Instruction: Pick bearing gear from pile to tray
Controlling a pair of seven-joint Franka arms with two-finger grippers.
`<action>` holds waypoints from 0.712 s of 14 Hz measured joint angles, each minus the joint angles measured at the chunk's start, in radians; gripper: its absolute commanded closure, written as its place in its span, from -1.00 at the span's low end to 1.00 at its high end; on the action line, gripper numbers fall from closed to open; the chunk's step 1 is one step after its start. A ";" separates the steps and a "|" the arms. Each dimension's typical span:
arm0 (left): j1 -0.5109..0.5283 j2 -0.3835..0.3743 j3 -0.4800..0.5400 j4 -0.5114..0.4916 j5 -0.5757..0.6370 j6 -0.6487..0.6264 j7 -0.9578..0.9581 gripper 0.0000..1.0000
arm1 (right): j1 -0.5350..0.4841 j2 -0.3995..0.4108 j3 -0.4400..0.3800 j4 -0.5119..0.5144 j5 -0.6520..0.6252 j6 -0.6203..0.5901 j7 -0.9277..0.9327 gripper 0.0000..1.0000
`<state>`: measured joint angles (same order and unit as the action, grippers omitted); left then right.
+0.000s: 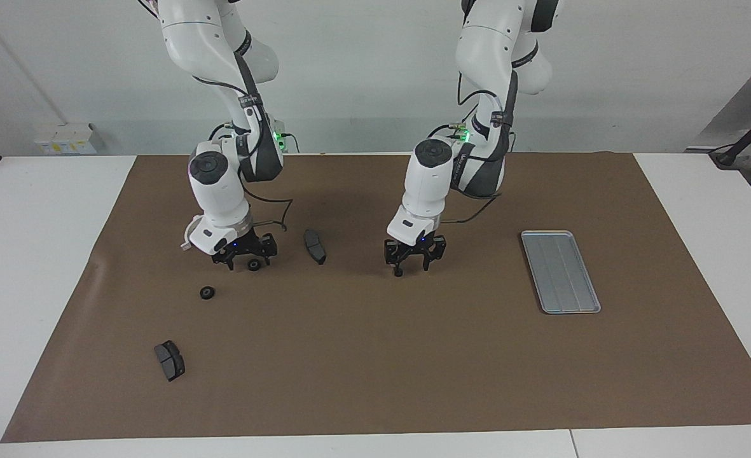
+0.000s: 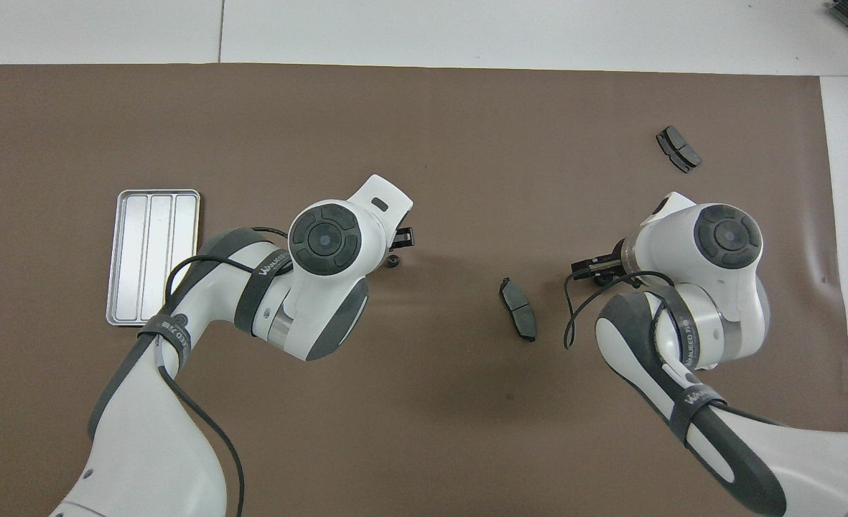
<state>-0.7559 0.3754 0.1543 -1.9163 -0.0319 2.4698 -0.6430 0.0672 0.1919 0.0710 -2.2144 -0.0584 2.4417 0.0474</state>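
Small black bearing gears lie loose on the brown mat. One gear (image 1: 399, 272) (image 2: 393, 262) sits at a fingertip of my left gripper (image 1: 412, 268) (image 2: 402, 240), which is down at the mat with its fingers apart. A second gear (image 1: 254, 265) lies between the spread fingers of my right gripper (image 1: 248, 263) (image 2: 587, 269), also low over the mat. A third gear (image 1: 207, 292) rests farther from the robots. The empty silver tray (image 1: 561, 271) (image 2: 152, 256) lies toward the left arm's end of the table.
One dark pad block (image 1: 315, 246) (image 2: 518, 309) lies between the two grippers. Another pad block (image 1: 170, 360) (image 2: 678, 148) is far out at the right arm's end. The white half-ring bracket (image 1: 186, 245) peeks out beside the right hand.
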 measured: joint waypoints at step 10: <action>-0.027 0.038 0.000 -0.005 0.000 0.050 -0.021 -0.02 | 0.001 -0.001 0.007 -0.030 0.002 0.042 0.000 0.91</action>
<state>-0.7824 0.4133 0.1539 -1.9210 -0.0319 2.5195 -0.6644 0.0684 0.1912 0.0776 -2.2445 -0.0562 2.4839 0.0474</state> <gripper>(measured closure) 0.405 0.581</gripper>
